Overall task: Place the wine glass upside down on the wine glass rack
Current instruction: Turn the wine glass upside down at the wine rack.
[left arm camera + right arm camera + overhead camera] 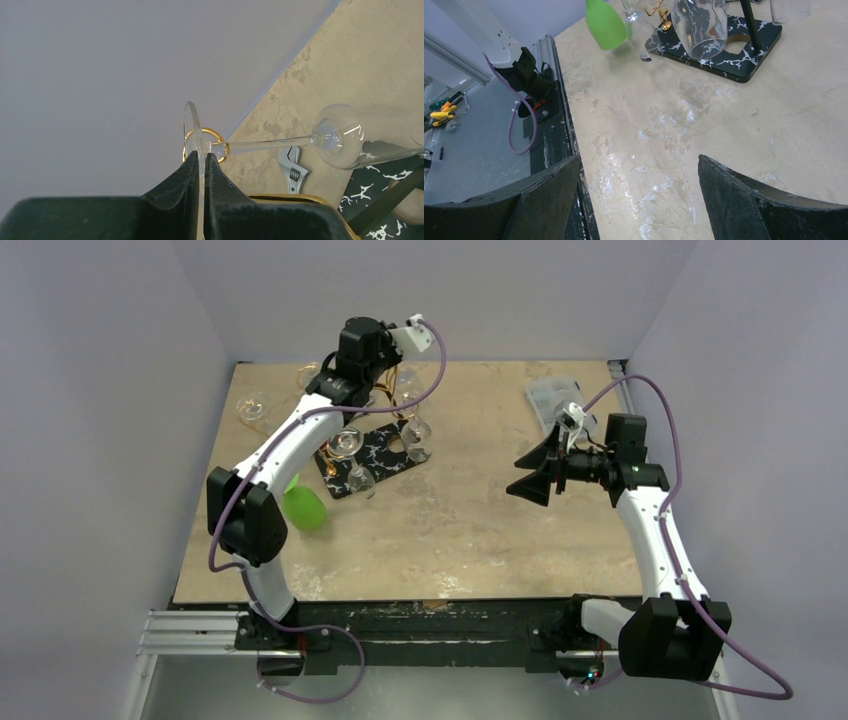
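the table (480, 530) fills the top view, and the two arms work apart on it. the left arm reaches to about 11 o'clock, over the black veined board (375, 455) where other clear glasses (346, 444) already hang around the rack (287, 197). the right arm sits well away at 3 o'clock. the right gripper (527, 474) has its jaws wide apart with nothing between them, facing bare table. a green cup (305, 506) lies near the left arm's elbow.

in the left wrist view the left gripper (201, 157) has its jaws pressed together on the thin foot of the wine glass (342, 142), seen edge-on. from the jaws the stem, the glass's long axis, runs toward 3 o'clock, with the bowl at the far end over the board. so the bowl seems to point down toward the table and the foot up.

a gold loop (214, 132) of the rack rings the stem just beside the foot. whether the foot rests on the loop i cannot tell. the left arm alone is at the glass, so by my judgement the coming move is its own: settle the foot onto the loop, then let go. a small wrench (292, 170) lies on the table under the stem.
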You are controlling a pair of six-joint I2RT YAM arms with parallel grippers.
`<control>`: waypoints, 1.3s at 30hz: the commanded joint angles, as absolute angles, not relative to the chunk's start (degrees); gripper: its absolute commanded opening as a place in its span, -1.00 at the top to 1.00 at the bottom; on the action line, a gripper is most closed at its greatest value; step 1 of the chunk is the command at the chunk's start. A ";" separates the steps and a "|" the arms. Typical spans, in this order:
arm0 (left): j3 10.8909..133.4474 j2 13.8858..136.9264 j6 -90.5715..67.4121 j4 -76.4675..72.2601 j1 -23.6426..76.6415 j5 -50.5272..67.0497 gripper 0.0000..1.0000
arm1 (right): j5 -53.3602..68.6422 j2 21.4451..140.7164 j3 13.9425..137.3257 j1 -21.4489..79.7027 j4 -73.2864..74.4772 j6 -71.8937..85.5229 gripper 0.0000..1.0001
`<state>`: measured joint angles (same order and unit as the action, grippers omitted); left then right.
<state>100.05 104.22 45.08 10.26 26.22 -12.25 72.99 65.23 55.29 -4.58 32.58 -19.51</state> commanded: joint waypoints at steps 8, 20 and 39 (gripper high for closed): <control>97.41 97.00 45.88 4.05 25.05 -11.62 1.00 | 74.36 64.82 56.78 -4.77 31.51 -19.22 -0.75; 95.84 96.33 46.04 3.80 23.50 -11.58 1.00 | 74.44 64.62 56.84 -4.82 31.55 -19.22 -0.75; 101.88 101.42 46.12 4.91 21.75 -10.99 1.00 | 74.52 64.87 56.87 -4.79 31.68 -19.22 -0.75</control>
